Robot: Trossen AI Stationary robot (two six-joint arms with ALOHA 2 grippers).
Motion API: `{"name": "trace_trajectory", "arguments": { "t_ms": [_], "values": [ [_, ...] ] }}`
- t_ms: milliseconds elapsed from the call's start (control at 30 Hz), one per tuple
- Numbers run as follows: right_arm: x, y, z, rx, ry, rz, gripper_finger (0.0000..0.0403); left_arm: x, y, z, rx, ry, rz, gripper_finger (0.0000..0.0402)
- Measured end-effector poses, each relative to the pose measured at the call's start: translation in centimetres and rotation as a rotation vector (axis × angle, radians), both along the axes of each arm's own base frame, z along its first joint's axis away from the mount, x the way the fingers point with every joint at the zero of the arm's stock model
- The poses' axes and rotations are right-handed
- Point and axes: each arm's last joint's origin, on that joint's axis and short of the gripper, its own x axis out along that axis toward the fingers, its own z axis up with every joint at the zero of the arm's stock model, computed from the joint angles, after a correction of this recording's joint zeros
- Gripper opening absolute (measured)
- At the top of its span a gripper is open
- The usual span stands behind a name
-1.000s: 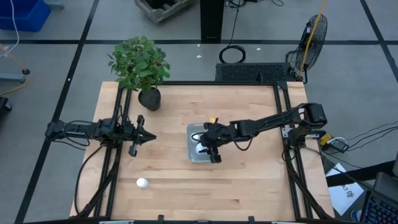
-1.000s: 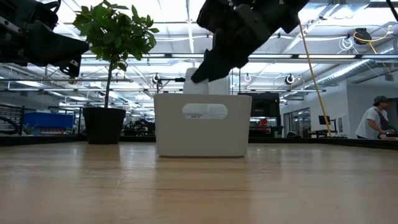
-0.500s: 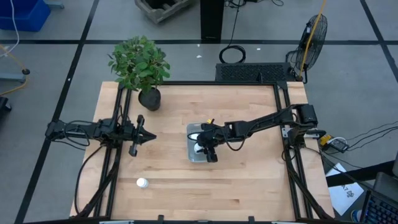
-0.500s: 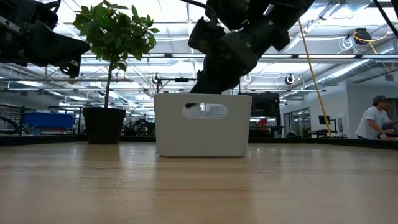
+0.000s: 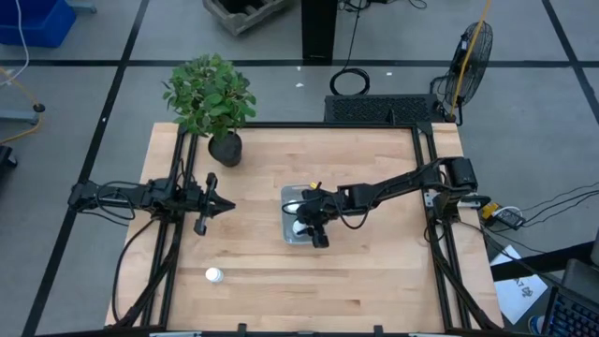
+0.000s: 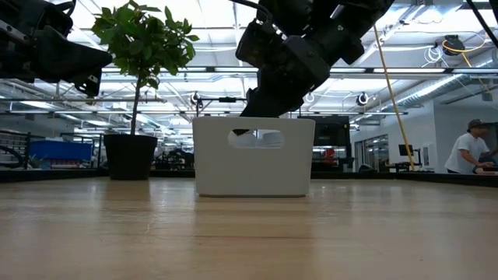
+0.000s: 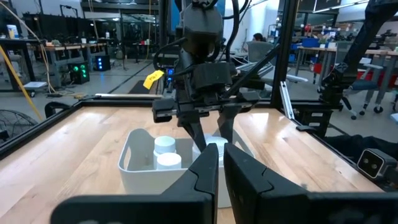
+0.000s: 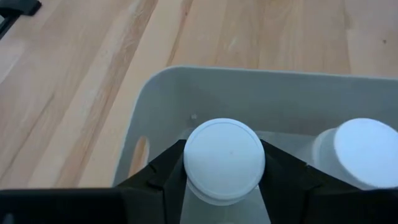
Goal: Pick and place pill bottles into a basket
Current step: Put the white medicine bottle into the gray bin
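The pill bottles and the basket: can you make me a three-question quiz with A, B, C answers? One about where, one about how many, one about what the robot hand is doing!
1. Where is the right gripper?
A. over the basket
B. beside the plant
C. off the table

2. How many pill bottles lie loose on the table outside the basket?
A. none
B. one
C. four

3. What is the right gripper doing?
A. hanging open and empty
B. holding a bottle between its fingers
C. gripping the basket's rim

Answers:
1 A: the high view shows it reaching down into the basket.
2 B: a single loose bottle sits near the table's front left.
3 B: the right wrist view shows the held bottle with a dark finger on each side, inside the basket.
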Motion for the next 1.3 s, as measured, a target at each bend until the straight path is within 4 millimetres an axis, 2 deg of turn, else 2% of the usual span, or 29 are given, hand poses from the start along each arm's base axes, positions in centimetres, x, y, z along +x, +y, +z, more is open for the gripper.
{"name": "trace_trajectory", "arguments": {
  "t_ms": [833,933,1133,1300],
  "values": [
    [0.1,-0.1,0.1,-0.059,-0.023,0.005,0.0218,0.0,0.0,0.0,0.0,0.0,0.0,0.0031],
    [-0.1,-0.2,0.9,-0.094,-0.049,0.003,0.0223,0.0,0.0,0.0,0.0,-0.001,0.0,0.0031],
    [-0.9,-0.3,3.7,-0.118,-0.123,-0.007,0.0221,0.0,0.0,0.0,0.0,-0.001,0.0,0.0031],
    [-2.5,0.2,5.7,-0.081,-0.089,-0.021,0.0184,0.0,0.0,0.0,0.0,0.0,-0.001,0.0031]
  ]
}}
